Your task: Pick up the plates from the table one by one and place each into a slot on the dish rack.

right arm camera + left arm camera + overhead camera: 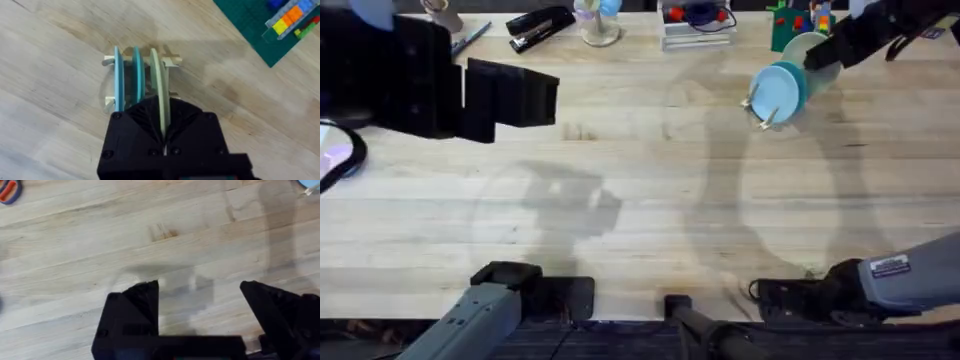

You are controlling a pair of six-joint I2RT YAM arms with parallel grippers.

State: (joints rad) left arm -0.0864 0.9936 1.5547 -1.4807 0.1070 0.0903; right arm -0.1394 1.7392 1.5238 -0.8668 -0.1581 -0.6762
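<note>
The small wooden dish rack (170, 61) stands at the far right of the table (650, 200). A pale light-blue plate (118, 75) and a teal plate (136, 70) stand upright in its slots. Beside the teal one, the cream-yellow plate (157, 75) stands on edge among the pegs, and my right gripper (161, 107) is shut on its rim. Overhead, the cream plate (803, 45) sits behind the blue plates (780, 88), with the right gripper (825, 58) at its far side. My left gripper (200, 300) hovers open over bare wood at the far left (545, 95).
Along the far edge lie a black stapler (540, 25), a white stand (598, 28), a clear tray (698, 30) and a green baseplate (250, 25) with coloured bricks (292, 17). A scissors handle (7, 191) lies near the left gripper.
</note>
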